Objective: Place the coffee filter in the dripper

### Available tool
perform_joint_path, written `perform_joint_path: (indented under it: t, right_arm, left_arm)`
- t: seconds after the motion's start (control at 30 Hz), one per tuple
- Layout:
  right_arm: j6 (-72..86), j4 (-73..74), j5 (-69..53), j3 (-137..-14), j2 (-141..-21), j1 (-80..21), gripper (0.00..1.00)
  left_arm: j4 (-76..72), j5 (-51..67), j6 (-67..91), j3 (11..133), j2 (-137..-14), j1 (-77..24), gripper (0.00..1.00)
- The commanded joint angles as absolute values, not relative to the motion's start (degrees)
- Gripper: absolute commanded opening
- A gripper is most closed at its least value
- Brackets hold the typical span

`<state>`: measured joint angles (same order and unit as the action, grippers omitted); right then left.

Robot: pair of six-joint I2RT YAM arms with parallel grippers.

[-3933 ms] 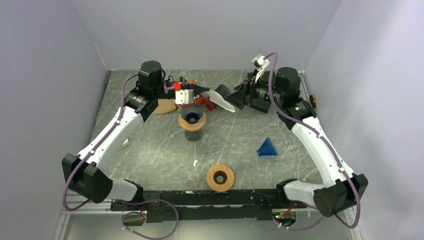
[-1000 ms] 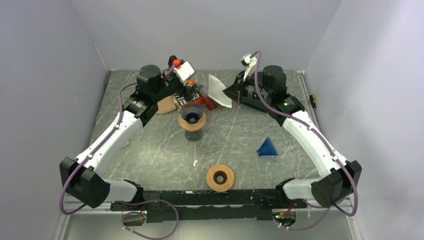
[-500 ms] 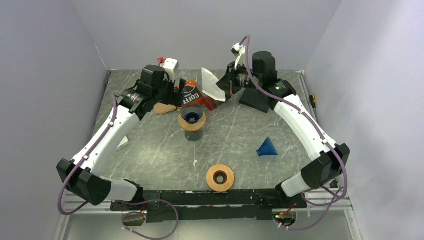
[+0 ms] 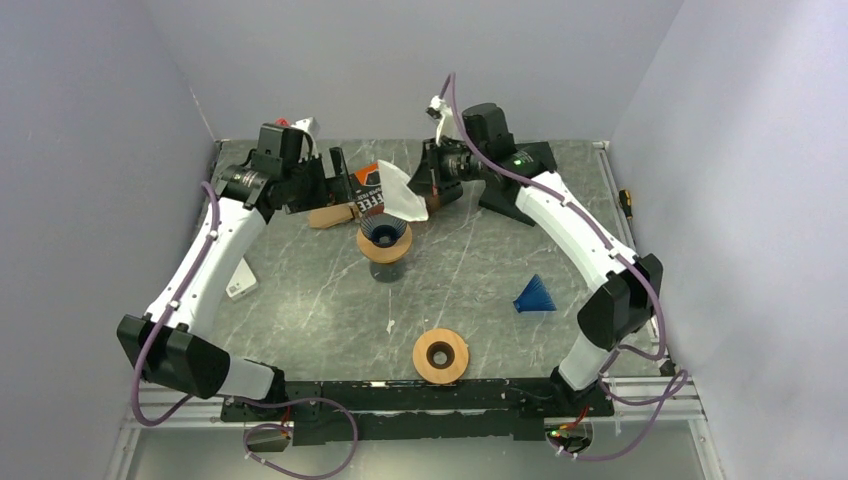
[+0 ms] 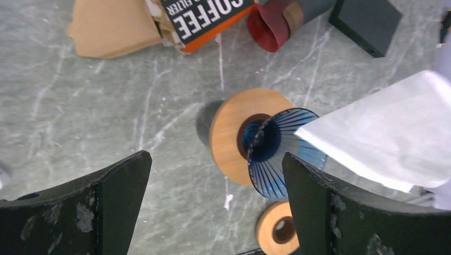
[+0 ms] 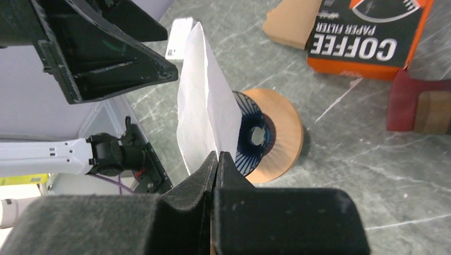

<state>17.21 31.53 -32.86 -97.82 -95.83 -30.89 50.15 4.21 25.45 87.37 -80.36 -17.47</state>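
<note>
- The right gripper is pinched shut on one edge of the white paper filter, holding it in the air.
- The filter hangs just above and beside the blue dripper and is not yet inside it.
- The dripper stands on a wooden base near the middle of the table.
- The left gripper hangs near the dripper, jaws spread wide, holding nothing.
- A filter box lies just behind the dripper.
- A blue cone and a wooden ring lie well apart from it, nearer the front.

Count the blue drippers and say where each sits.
2: one blue dripper stands on a wooden ring mid-table; a second blue dripper lies alone to its right and nearer. None seems hidden.
</note>
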Motion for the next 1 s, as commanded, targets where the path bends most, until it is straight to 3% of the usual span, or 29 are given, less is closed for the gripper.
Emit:
perform_joint_path:
  t: [0.0,0.57,0.67,0.73,0.97]
  right_arm:
    - [18.85,35.8,-29.93,-102.14,-97.03,-33.18,0.0]
    - [14.59,43.49,-10.91,-106.89,-101.33,-41.53,0.01]
    - [14.59,43.32,-11.03,-107.24,-101.71,-42.04,0.11]
    - [14.75,42.8,-11.2,-106.95,-101.54,-42.18,0.27]
    - [15.1,40.86,-11.55,-106.08,-100.54,-42.36,0.4]
  left_arm:
    - [44.42,12.93,31.89,84.8,-76.47,-15.59,0.99]
    - [38.16,24.96,33.75,82.04,-77.73,-14.77,0.99]
    - [39.13,27.18,33.5,82.89,-78.77,-14.85,1.0]
    - [38.97,27.62,33.3,82.94,-78.88,-15.01,1.0]
    - [39.2,27.42,32.04,83.39,-78.55,-15.42,0.99]
